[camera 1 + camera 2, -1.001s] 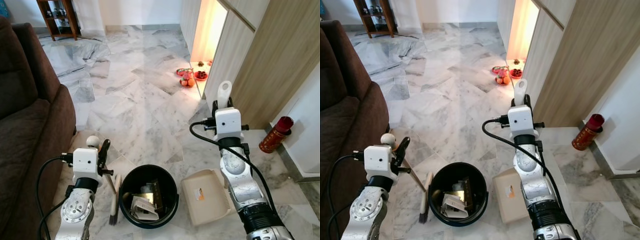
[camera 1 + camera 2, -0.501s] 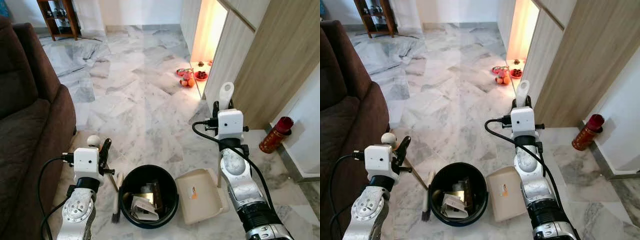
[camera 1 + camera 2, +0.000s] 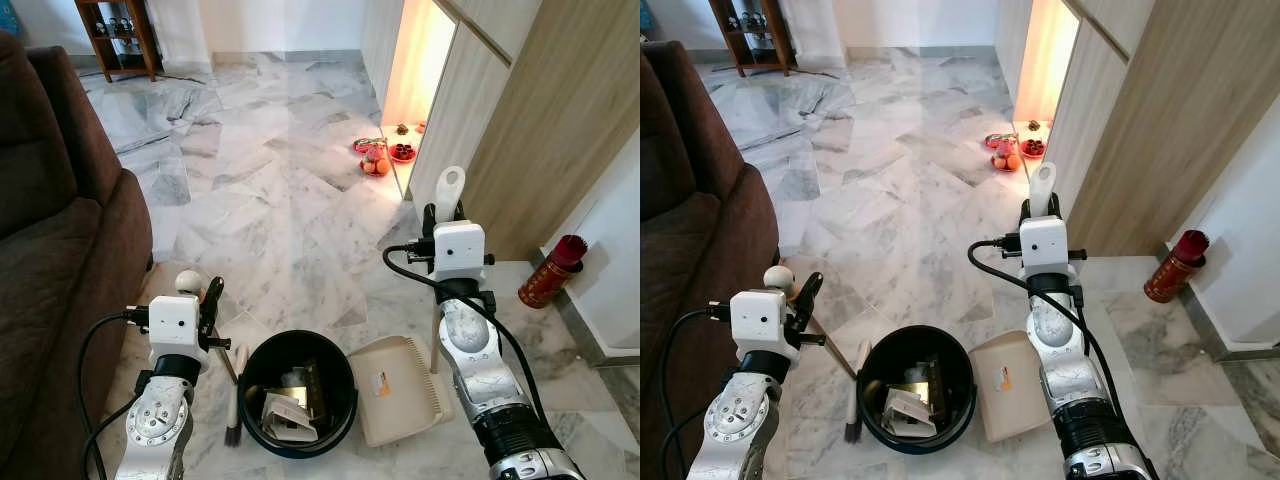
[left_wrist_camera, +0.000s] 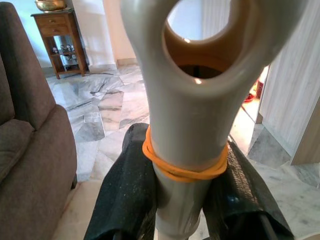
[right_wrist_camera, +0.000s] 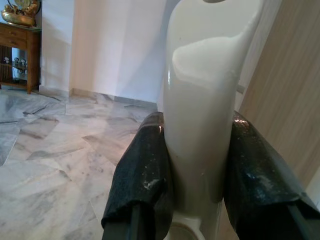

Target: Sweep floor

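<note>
Right gripper (image 5: 195,150) is clamped on the upright handle (image 3: 449,190) of the dustpan (image 3: 395,388), whose pan sits against the rim of the bin (image 3: 298,391). Left gripper (image 4: 187,200) is closed round the brush (image 3: 232,405) handle; its bristle head rests on the floor (image 3: 280,200) just left of the bin, parked out of the way. Versus 1.0 s ago: the pan has swung in from lying apart on the bin's right to touching it, handle and right arm slightly shifted; brush and left arm barely changed.
</note>
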`<state>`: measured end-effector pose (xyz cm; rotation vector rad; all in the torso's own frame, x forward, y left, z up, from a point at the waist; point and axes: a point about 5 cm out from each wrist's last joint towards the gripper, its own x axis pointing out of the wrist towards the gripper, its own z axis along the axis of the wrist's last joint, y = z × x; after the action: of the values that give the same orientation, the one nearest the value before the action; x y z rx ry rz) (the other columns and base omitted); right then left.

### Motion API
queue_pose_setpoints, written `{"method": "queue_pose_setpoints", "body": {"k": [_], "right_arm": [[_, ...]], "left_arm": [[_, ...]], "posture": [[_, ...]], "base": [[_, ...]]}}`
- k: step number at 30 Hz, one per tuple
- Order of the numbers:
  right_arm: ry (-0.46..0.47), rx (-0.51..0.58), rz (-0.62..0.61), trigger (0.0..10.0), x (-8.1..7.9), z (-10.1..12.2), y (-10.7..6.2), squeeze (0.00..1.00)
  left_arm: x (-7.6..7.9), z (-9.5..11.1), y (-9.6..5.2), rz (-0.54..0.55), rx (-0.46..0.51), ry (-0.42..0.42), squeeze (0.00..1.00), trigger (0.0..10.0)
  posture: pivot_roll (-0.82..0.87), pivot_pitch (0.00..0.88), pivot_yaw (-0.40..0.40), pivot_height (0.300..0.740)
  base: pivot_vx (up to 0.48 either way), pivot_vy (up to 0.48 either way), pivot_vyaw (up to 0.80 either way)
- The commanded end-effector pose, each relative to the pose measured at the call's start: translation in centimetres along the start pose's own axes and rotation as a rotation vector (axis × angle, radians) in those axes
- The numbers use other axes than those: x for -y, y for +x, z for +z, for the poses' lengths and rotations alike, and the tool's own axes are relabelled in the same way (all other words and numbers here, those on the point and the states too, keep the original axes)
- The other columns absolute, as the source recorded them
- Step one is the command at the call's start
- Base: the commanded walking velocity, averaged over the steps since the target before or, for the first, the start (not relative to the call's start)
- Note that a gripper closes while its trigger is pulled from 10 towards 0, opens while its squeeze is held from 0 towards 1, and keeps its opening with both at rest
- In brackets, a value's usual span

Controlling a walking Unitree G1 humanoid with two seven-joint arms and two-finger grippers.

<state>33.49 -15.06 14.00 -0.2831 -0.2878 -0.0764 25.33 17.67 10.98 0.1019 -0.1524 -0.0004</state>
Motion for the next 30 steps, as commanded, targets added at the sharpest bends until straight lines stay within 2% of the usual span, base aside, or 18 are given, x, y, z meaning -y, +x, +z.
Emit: {"method": "queue_pose_setpoints", "body": {"k": [1, 14, 30], "right_arm": [[0.004, 0.041, 0.007, 10.0, -0.14, 0.71, 0.33, 0.0], [0.014, 0.046, 0.005, 10.0, -0.1, 0.63, 0.2, 0.0], [0.011, 0.045, 0.001, 10.0, -0.05, 0.64, 0.38, 0.0]], "left_arm": [[0.03, 0.53, 0.06, 0.0, 0.038, -0.006, 0.0, 10.0], [0.18, 0.52, 0.17, -0.014, 0.04, -0.003, 0.0, 10.0], [0.08, 0.62, 0.34, -0.009, 0.042, -0.001, 0.0, 10.0]], "posture": [[0.06, 0.035, -0.027, 0.74], [0.06, 0.015, -0.024, 0.74], [0.06, 0.044, -0.026, 0.74]], "base": [[-0.259, 0.0, 0.0], [-0.258, 0.0, 0.0], [-0.251, 0.0, 0.0]]}}
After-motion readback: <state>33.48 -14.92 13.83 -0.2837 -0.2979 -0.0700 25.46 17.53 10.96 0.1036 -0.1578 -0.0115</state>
